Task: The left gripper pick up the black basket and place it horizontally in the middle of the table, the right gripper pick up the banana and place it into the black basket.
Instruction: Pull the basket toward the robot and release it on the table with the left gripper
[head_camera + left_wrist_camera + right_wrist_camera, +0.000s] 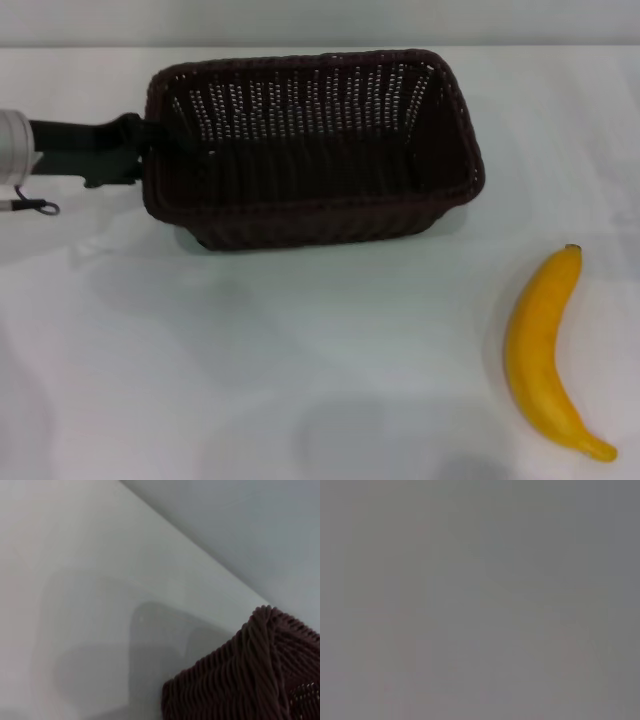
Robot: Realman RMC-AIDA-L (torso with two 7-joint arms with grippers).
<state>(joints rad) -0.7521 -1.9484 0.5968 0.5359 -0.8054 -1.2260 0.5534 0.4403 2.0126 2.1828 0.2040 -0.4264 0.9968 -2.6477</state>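
Here, count: one black basket (310, 150), one banana (545, 350).
Left gripper (135, 150): at the basket's short end rim; grip cannot be told.

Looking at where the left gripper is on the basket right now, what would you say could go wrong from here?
1. The left gripper meets the black basket only at its left end wall, so the long basket may twist or slip from the grip.
2. The basket looks flat on the table; if the gripper catches the rim on leaving, it could rock or end up crooked.
3. The banana lies near the table's right front, and the right gripper is out of view, so its approach cannot be checked.
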